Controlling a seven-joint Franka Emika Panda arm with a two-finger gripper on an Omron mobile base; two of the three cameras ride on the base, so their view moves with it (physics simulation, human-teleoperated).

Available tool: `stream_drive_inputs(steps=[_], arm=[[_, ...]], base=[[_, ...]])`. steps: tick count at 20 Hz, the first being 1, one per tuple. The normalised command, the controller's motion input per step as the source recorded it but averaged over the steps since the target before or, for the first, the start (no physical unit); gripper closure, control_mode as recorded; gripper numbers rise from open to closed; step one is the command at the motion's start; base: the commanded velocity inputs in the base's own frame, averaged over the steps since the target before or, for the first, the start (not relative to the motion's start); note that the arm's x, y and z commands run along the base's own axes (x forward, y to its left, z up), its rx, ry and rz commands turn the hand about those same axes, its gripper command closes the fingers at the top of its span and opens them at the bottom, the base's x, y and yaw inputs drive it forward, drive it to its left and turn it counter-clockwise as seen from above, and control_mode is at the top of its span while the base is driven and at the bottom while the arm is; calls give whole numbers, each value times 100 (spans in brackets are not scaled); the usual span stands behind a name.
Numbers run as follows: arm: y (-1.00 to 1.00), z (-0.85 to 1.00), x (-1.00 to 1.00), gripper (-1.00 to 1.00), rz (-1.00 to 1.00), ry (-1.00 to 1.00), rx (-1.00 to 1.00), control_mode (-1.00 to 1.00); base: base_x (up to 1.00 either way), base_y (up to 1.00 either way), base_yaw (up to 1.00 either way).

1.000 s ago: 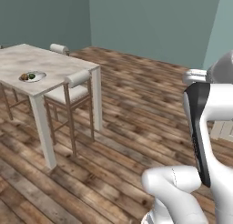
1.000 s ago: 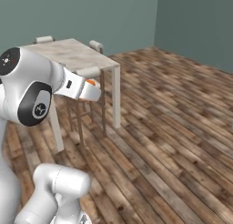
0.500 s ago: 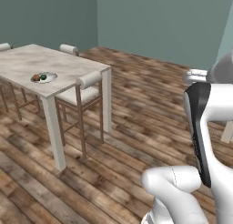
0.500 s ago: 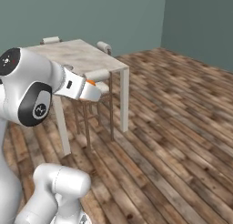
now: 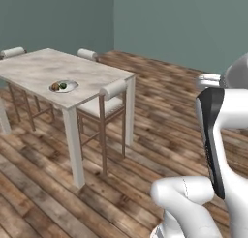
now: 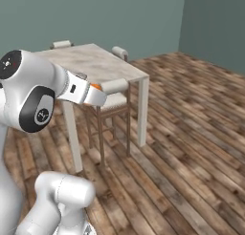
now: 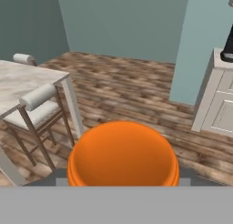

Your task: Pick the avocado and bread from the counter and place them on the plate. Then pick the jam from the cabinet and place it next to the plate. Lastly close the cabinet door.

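While the jam jar [image 7: 123, 154], judging by its broad orange lid, sits right at the gripper [image 6: 98, 93] and blocks the fingertips from the hand view, I cannot tell how wide the fingers stand; an orange spot at the tip of the arm in the right base view suggests the jar is being carried, though the hold itself is hidden. The gripper hangs near the dining table [image 5: 92, 72], over the floor beside its near corner, with a padded stool [image 6: 115, 93] between them. On the table lies the plate [image 5: 63, 86], close to the near edge, with a dark green lump and a brownish one on it, probably the avocado and bread. So the first two placements look done and the jam looks fetched. What remains, as I judge it, is setting the jar beside the plate and then closing the cabinet door.
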Motion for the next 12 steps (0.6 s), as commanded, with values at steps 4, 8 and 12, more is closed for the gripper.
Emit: stream_drive_inputs(steps=[4, 8, 12], arm=[[0, 0, 0, 100, 0, 0, 0, 100], [0, 0, 0, 100, 0, 0, 0, 100], [0, 0, 0, 100, 0, 0, 0, 100]], base=[[42, 43, 5], [38, 33, 5], [36, 21, 6]])
